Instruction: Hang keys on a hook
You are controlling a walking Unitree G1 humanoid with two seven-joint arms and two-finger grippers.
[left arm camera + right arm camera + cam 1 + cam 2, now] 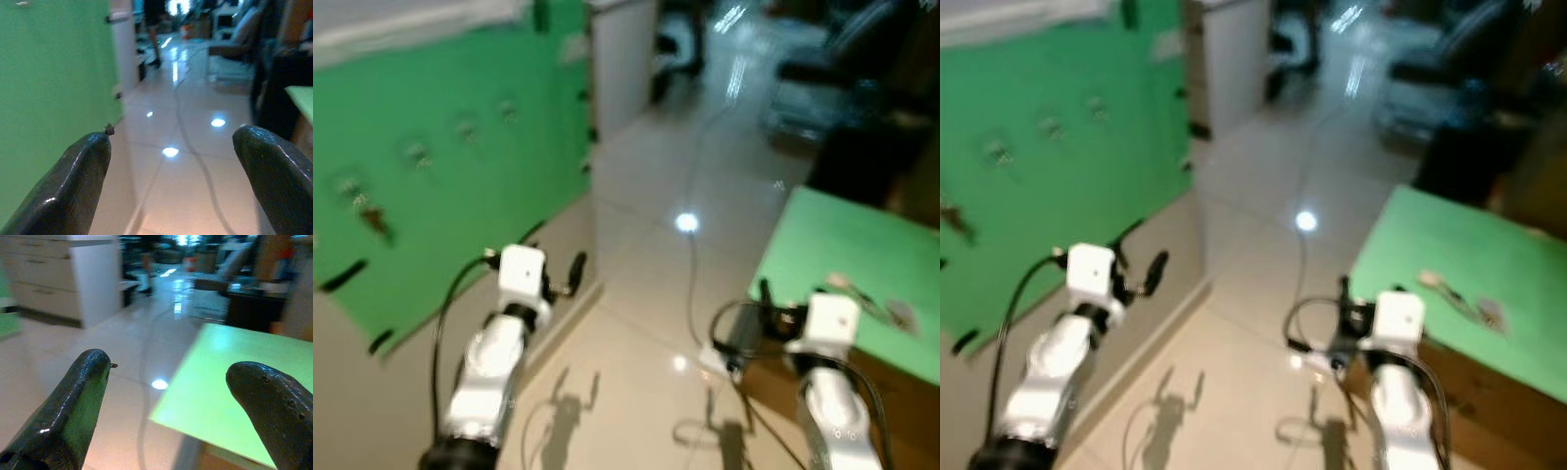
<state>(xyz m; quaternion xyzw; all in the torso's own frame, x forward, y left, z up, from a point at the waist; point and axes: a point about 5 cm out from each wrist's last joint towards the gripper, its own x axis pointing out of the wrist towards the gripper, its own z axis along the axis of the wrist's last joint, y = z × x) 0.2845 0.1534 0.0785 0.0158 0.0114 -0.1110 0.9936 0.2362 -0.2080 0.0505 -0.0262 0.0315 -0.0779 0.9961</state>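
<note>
Green cloth covers the low table (822, 245) at the right, where a small bunch of keys (869, 301) lies. Left gripper (171, 171) and right gripper (166, 396) hover above glossy tiled floor (646, 255), jaws wide. Small hooks (416, 152) dot the green wall panel (460, 196) at the left.

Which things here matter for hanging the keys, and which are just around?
For the job:
keys on green table
hooks on green board
left tool, right tool, both open

Just around:
floor cable
white cabinet
</note>
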